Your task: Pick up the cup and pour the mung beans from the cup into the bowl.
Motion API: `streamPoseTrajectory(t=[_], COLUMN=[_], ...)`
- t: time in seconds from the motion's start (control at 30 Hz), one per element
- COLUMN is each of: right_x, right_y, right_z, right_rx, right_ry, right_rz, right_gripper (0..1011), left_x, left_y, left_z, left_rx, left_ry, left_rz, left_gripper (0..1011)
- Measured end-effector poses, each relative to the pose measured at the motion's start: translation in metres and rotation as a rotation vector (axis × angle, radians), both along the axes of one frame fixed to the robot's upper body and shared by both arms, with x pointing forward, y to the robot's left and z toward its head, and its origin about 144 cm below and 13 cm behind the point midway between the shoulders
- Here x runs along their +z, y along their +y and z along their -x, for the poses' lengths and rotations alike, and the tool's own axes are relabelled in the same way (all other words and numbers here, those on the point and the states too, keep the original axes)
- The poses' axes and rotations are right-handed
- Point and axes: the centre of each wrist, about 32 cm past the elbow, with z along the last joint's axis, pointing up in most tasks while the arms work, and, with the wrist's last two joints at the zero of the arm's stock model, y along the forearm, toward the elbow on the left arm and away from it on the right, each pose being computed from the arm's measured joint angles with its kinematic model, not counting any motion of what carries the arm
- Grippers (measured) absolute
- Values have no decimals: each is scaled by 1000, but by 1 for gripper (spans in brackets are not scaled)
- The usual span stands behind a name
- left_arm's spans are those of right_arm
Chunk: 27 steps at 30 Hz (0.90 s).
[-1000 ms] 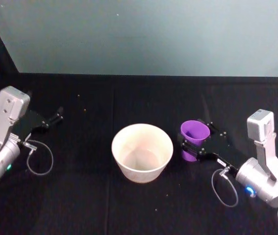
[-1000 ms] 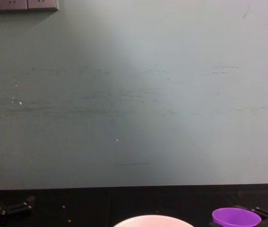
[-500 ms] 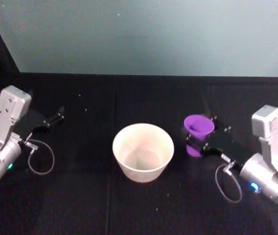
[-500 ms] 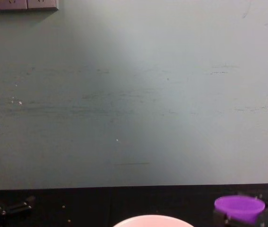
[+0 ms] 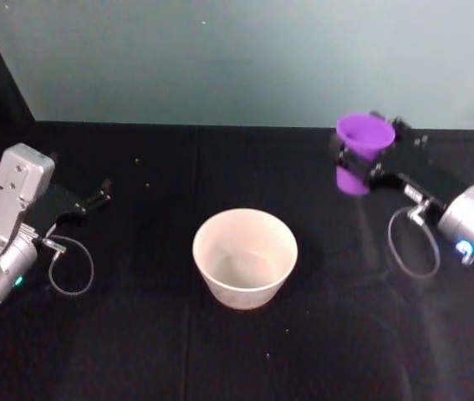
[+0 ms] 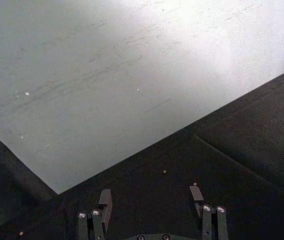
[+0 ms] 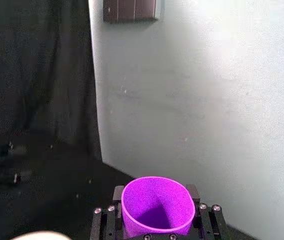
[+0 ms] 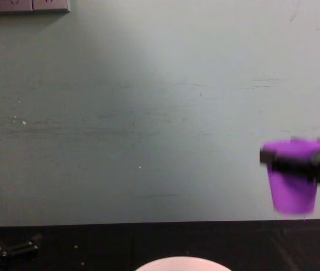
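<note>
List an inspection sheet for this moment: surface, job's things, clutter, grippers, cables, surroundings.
Surface: table under black cloth.
Job's things: cup upright, held in the air above the table, right of the bowl; its contents cannot be made out. Bowl stands on the cloth at centre, no beans seen inside.
Clutter: small specks scattered on the cloth.
Grippers: right gripper shut on the cup's sides; left gripper open, parked low at the table's left.
Cables: left cable loop and right cable loop, one at each wrist, neither snagged.
Surroundings: pale wall; socket plate; dark curtain.
</note>
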Motion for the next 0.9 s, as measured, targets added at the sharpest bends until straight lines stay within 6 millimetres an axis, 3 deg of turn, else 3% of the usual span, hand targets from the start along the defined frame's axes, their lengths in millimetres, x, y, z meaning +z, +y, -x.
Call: streamPoseTrajectory(t=[0.27,0.9], right_x=[31,33], right_y=[-1,-1], right_z=[-1,-1], right_rx=[-13,-13], right_ry=[-27,-28], right_rz=[2,4], right_gripper=[756,756], left_x=[0,0], left_y=[0,0], left_z=[0,0], left_rx=[0,0], left_ry=[0,0], left_rz=[0,0], left_gripper=[1011,1011])
